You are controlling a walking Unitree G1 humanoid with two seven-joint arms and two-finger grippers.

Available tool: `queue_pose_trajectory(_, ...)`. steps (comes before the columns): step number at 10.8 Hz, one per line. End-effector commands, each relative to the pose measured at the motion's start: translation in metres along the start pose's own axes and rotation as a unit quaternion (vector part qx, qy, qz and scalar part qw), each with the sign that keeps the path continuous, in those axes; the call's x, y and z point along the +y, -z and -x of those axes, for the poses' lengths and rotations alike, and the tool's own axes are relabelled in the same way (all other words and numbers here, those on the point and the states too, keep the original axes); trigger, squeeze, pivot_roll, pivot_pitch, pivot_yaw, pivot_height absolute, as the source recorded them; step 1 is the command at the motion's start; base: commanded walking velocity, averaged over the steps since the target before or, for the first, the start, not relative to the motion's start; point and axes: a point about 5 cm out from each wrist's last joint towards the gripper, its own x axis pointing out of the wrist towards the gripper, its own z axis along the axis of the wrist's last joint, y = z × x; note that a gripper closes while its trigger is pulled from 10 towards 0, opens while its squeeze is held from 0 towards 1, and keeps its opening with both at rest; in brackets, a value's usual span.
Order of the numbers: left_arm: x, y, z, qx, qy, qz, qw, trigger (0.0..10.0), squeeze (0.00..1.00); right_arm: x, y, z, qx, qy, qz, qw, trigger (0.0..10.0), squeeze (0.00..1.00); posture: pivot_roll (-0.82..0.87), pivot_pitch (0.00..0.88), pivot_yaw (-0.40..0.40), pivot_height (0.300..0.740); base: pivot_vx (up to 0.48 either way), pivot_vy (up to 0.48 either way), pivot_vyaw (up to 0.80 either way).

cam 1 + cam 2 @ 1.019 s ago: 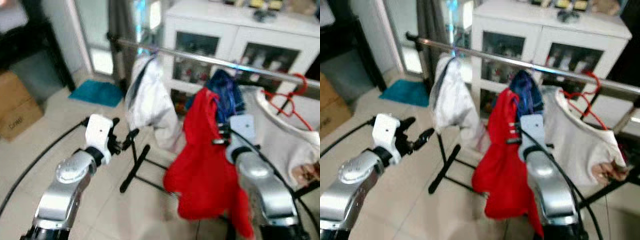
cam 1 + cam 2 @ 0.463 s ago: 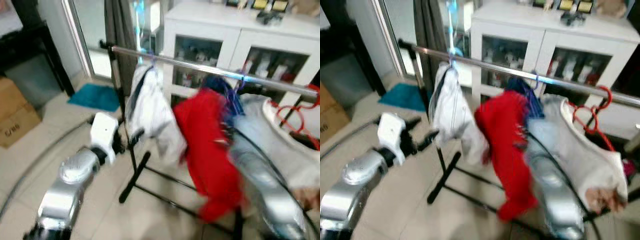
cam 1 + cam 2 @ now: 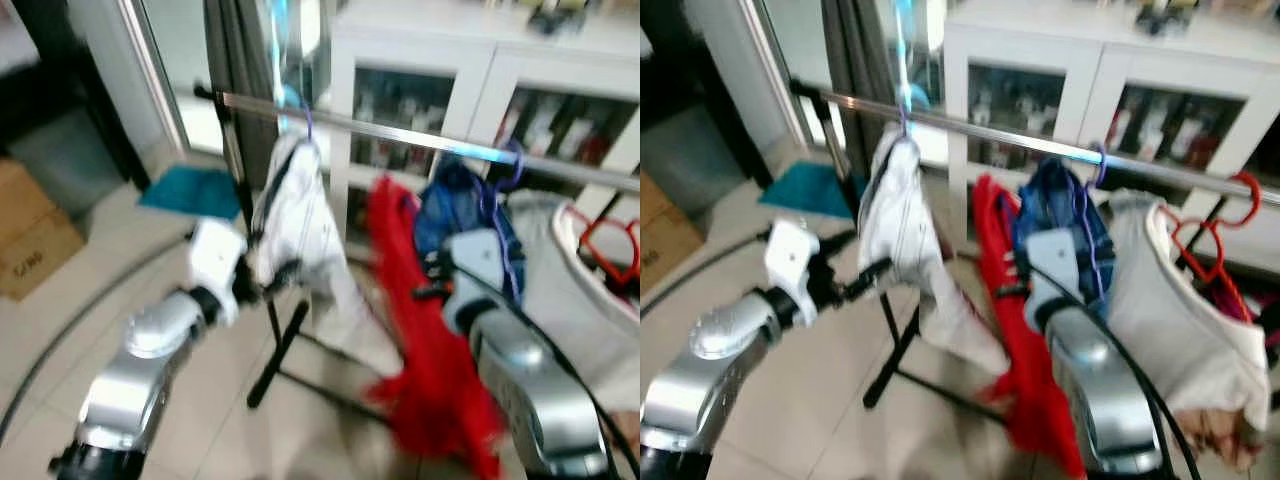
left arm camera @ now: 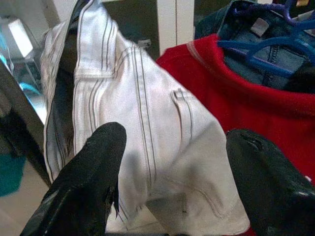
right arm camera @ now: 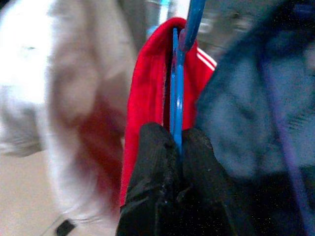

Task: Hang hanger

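Note:
My right gripper point(image 5: 178, 142) is shut on the neck of a blue hanger point(image 5: 177, 83) that carries a red garment point(image 3: 420, 340). The garment hangs below the metal rail point(image 3: 400, 135), between a white garment point(image 3: 300, 220) and a blue denim garment point(image 3: 460, 215) that both hang from the rail. The blue hanger's hook is out of view, so I cannot tell whether it is on the rail. My left gripper point(image 4: 172, 167) is open just in front of the white garment, with nothing between its fingers.
A red hanger point(image 3: 610, 240) with a pale garment point(image 3: 570, 300) hangs at the rail's right end. A white glass-door cabinet point(image 3: 430, 60) stands behind the rack. The rack's black foot point(image 3: 280, 350) crosses the tiled floor. A cardboard box point(image 3: 30, 240) and a teal mat point(image 3: 185, 190) lie to the left.
The camera has drawn nearer to the rail. The red garment has swung in my right gripper and now hangs close beside the denim. My left gripper is closer to the white garment.

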Motion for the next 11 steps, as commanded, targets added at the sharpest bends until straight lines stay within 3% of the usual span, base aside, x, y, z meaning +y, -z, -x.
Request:
queue_pose_trajectory(1, 0.002, -0.004, 0.005, -0.008, 0.004, -0.004, 1.000, 10.0, 0.00, 0.011, -0.021, 0.002, -0.049, -0.028, 0.002, 0.998, 10.0, 0.00, -0.11, 0.000, 0.019, 0.740, 0.000, 0.000, 0.00)
queue_pose_trajectory(3, -0.014, -0.011, 0.010, -0.021, 0.107, -0.006, 0.994, 10.0, 0.00, 0.015, -0.048, -0.010, -0.099, -0.029, -0.014, 0.995, 10.0, 0.00, -0.09, 0.001, 0.007, 0.740, 0.000, 0.000, 0.00)
queue_pose_trajectory(5, -0.014, -0.015, 0.015, -0.024, 0.149, -0.002, 0.989, 10.0, 0.00, 0.015, -0.060, -0.028, -0.105, -0.002, -0.048, 0.993, 10.0, 0.00, -0.09, 0.000, 0.007, 0.740, 0.000, 0.000, 0.00)
queue_pose_trajectory(9, -0.011, -0.027, 0.017, -0.024, 0.183, -0.014, 0.983, 10.0, 0.00, 0.002, -0.074, -0.081, -0.045, 0.044, -0.057, 0.996, 10.0, 0.00, -0.09, 0.000, 0.029, 0.740, 0.000, 0.000, 0.00)
queue_pose_trajectory(11, -0.010, -0.028, 0.018, -0.023, 0.187, -0.017, 0.982, 10.0, 0.00, -0.002, -0.073, -0.098, -0.021, 0.045, -0.063, 0.997, 10.0, 0.00, -0.08, 0.000, 0.029, 0.740, 0.000, 0.000, 0.00)
